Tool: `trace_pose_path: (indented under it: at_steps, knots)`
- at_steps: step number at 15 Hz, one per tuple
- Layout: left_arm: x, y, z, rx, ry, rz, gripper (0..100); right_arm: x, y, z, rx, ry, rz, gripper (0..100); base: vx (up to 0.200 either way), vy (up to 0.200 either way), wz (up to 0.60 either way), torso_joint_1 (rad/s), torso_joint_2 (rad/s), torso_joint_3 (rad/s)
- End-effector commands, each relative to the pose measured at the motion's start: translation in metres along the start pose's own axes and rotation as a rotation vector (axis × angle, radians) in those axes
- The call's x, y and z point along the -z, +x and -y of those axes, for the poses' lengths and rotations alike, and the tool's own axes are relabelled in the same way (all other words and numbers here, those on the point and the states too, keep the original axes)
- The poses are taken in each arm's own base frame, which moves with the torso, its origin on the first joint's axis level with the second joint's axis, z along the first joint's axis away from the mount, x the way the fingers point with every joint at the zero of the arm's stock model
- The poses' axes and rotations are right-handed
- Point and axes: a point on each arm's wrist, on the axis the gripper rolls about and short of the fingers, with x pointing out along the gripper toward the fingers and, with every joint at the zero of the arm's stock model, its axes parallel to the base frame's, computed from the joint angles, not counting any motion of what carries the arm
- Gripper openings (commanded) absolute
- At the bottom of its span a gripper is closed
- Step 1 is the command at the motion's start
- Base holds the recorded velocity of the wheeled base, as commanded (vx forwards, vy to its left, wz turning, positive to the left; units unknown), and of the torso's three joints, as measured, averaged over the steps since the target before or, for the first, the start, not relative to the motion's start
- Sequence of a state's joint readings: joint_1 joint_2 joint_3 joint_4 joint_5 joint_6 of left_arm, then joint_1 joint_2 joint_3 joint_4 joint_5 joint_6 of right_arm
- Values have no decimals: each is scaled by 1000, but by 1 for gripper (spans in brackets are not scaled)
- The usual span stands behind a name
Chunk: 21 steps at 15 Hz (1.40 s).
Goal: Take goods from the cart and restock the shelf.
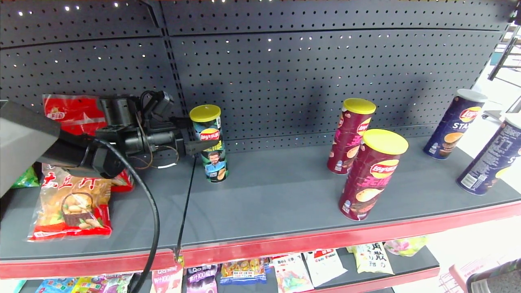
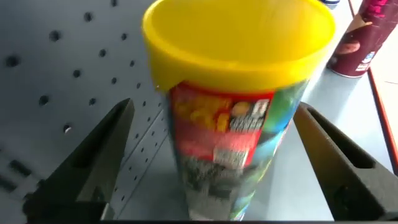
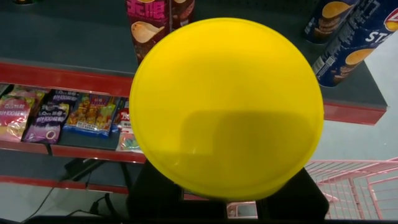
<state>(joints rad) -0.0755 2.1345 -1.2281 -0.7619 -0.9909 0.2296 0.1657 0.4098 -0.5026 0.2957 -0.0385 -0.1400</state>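
On the shelf (image 1: 260,195), the left gripper (image 1: 201,145) stands wide around the green can (image 1: 209,142) at far left-centre, its far finger hidden behind it, while to the right, short of the shelf's near edge, the right gripper (image 3: 227,208) clasps a second can (image 3: 227,106) whose yellow lid hides its body and the fingertips.

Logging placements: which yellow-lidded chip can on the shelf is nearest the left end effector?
The green cylindrical can, between the left end effector's fingers; both maroon cans stand farther right.
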Motion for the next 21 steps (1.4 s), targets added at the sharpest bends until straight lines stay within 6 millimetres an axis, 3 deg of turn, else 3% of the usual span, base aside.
trace_pose_path:
  at_steps: [1,8,9,15,21]
  knots:
    - [2,7,0,12,0,2,100,0,1,0,-2,0,-5,0,0,0,0,0,0,0]
    - [3,15,1,27,-23,4,100,0,1,0,0,0,-7,0,0,0,0,0,0,0]
    - [4,16,1,27,-27,2,0,0,1,0,-1,0,-7,0,0,0,0,0,0,0]
    - [-1,7,13,63,-39,3,0,2,2,0,0,0,-13,0,0,0,0,0,0,0]
    - [-20,-37,75,150,-84,-7,0,1,2,0,-2,0,-13,0,0,0,0,0,0,0]
